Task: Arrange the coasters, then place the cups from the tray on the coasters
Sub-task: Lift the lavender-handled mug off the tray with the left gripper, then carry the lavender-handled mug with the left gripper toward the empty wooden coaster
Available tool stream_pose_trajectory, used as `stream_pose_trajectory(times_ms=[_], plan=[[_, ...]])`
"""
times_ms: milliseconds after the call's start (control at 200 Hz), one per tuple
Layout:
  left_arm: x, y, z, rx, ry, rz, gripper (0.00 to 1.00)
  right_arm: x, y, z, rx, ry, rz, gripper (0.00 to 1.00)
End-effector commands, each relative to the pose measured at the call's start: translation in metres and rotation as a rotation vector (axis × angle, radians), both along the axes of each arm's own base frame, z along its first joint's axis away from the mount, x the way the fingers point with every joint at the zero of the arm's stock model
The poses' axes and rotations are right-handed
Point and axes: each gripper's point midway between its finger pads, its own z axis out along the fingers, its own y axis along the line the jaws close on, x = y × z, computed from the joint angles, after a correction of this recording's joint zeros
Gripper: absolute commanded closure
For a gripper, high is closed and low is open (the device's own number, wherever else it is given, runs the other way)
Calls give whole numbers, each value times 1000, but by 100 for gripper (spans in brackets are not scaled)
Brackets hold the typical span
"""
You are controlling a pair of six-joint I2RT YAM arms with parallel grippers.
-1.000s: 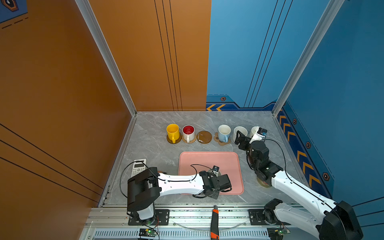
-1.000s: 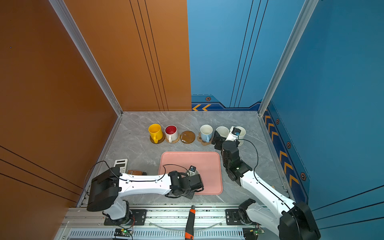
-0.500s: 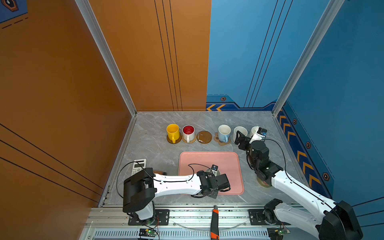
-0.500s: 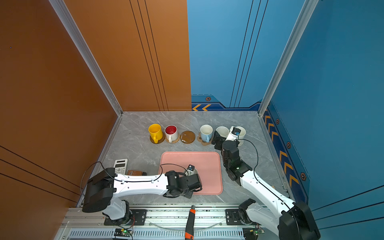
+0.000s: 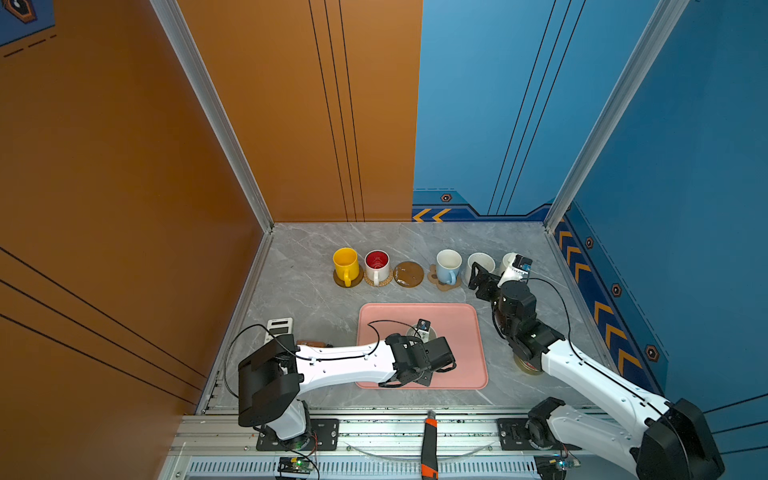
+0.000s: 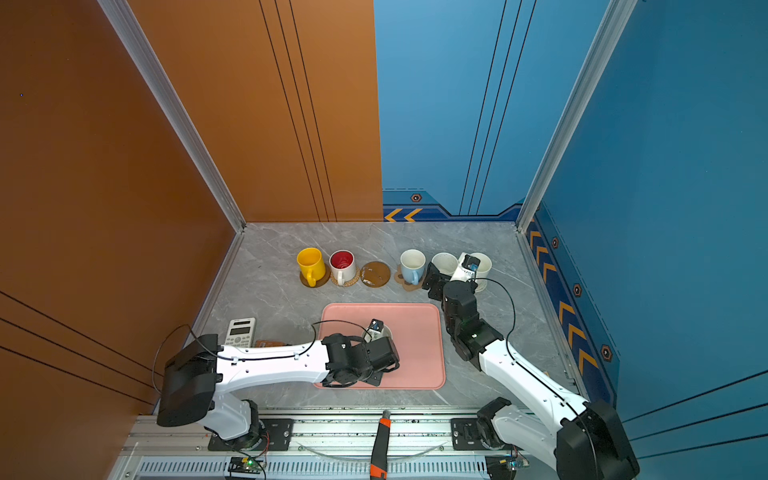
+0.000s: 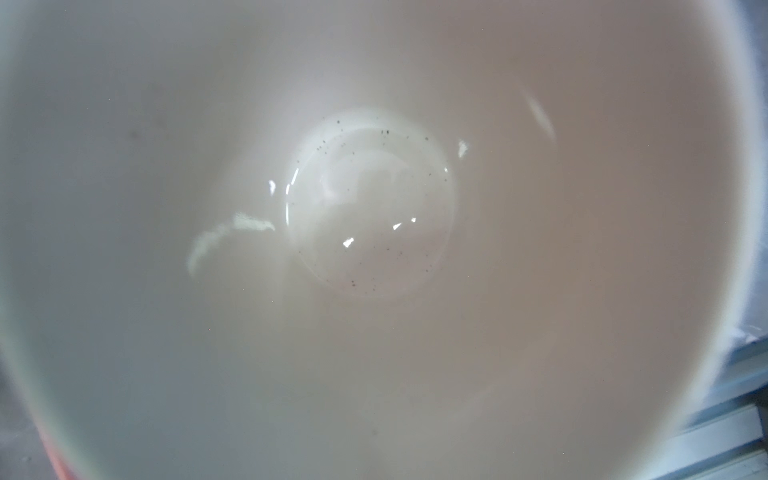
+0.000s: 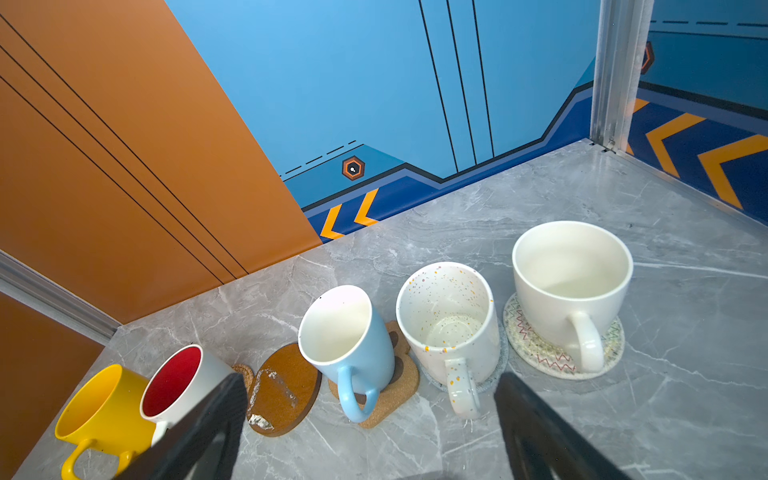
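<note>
Though the left gripper is clenched at a pale glossy mug on the pink rectangular tray, a hold cannot be confirmed. The right gripper is spread.

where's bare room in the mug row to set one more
The empty brown disc coaster, between the red-inside mug and the light blue mug. Bare marble tabletop behind the row. Crowded by the speckled mug, beside the right arm.

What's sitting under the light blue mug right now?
A brown paw-shaped coaster. Only its edges show around the light blue mug; the mug's base hides the rest.
</note>
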Motion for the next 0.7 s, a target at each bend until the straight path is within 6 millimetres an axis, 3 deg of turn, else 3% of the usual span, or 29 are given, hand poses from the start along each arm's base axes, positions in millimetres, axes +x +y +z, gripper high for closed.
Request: stream_pose_trajectory(times_ms=[0,410,696], plan=[[23,-3,20,-54,-86,10,100,0,-1,-12,-5,38,5,9],[73,0,36,-62,-138,29,100,1,-3,-13,-5,44,0,9],[93,1,46,-72,-156,44,100,2,-10,-14,-1,43,-10,9]])
